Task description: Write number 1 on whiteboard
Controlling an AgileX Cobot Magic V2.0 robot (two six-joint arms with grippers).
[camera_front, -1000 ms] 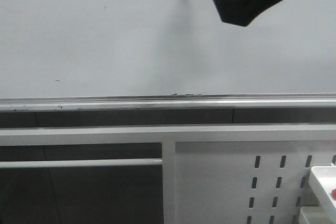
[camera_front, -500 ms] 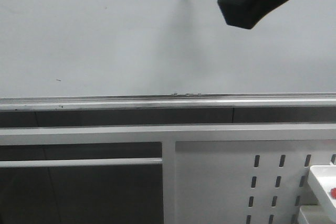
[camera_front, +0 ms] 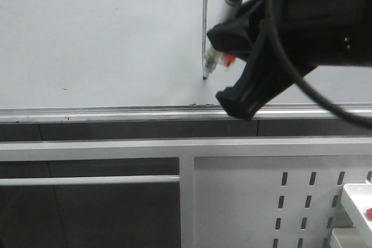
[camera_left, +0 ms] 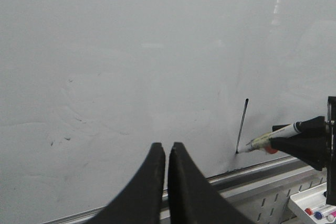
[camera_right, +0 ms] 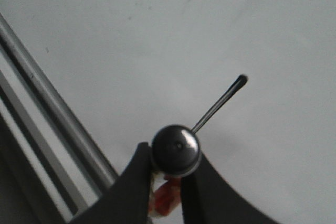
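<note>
Because its tip must meet the whiteboard (camera_front: pixel 104 39), the right fingers (camera_right: pixel 167 182) pinch the marker (camera_front: pixel 216 56) at the foot of the 1 (camera_front: pixel 204 27); the idle left fingers (camera_left: pixel 166 182) stay pressed together.

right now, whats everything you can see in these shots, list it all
whiteboard: one, pale grey-white, fills the upper part of the front view
number 1: one, dark thin vertical stroke, on the whiteboard
marker: one, clear body with dark cap end, tip on the board at the stroke's lower end
aluminium rail: one, silver, along the whiteboard's lower edge
perforated panel: one, white with slots, below the rail
tray of markers: one, white, low beside the panel
left gripper: black, shut, empty
right gripper: black, shut on the marker
</note>
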